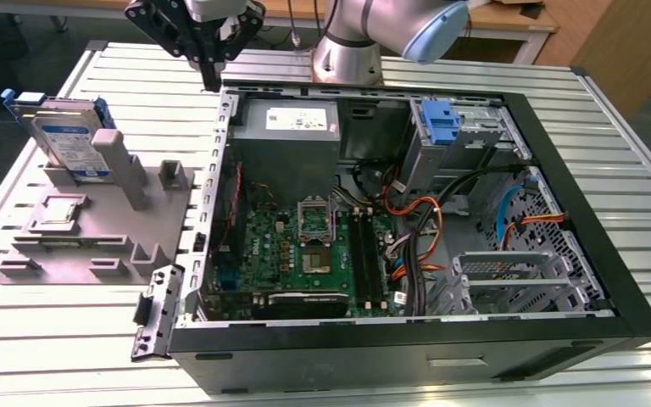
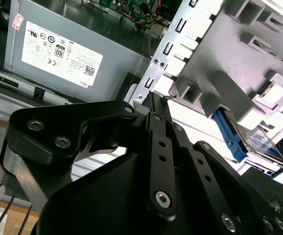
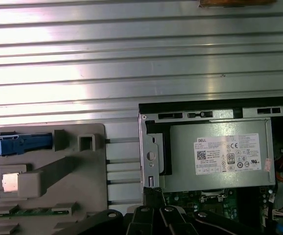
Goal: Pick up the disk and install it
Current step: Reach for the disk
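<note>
The disk (image 1: 68, 140) stands on edge at the back of a grey holder (image 1: 99, 233), at the exterior view's left. It is silver with a blue-and-white label and blue side rails. The first wrist view shows the disk (image 3: 21, 144) edge-on, and the second wrist view shows its blue rail (image 2: 228, 133). My gripper (image 1: 210, 82) hangs above the back left corner of the open computer case (image 1: 597, 254), to the right of the disk and apart from it. Its fingers (image 2: 156, 105) are shut together with nothing between them.
The grey holder also carries a small square chip (image 1: 60, 212). Inside the case are a grey power supply (image 1: 292, 119), a green motherboard (image 1: 303, 246), a blue bracket (image 1: 441, 123) in the rear bay and a metal drive cage (image 1: 507, 275). Ribbed metal table (image 1: 54, 339) all around.
</note>
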### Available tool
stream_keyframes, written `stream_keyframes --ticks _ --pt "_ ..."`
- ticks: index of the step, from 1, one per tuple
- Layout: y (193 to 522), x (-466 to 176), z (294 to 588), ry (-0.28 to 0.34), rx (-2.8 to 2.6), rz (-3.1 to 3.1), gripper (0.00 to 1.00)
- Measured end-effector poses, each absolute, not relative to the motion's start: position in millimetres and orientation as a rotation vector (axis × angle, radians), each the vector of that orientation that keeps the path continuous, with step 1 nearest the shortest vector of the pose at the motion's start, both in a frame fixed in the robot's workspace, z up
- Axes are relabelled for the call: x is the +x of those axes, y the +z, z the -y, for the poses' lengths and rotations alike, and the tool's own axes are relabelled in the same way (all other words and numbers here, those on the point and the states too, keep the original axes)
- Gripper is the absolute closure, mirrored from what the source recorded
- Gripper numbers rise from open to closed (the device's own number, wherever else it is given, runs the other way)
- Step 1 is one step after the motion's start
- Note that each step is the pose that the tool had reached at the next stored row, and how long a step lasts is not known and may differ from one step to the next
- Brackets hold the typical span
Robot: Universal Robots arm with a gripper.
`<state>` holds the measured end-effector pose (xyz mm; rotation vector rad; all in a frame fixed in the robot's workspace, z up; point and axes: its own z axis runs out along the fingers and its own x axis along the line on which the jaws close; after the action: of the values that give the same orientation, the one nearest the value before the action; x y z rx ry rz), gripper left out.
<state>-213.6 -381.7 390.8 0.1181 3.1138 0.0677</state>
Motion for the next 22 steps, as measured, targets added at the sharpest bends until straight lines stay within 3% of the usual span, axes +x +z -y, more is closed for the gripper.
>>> stream_keyframes --ticks 22 --pt "389.3 -245.2 378.8 0.067 0.119 -3.125 0.90"
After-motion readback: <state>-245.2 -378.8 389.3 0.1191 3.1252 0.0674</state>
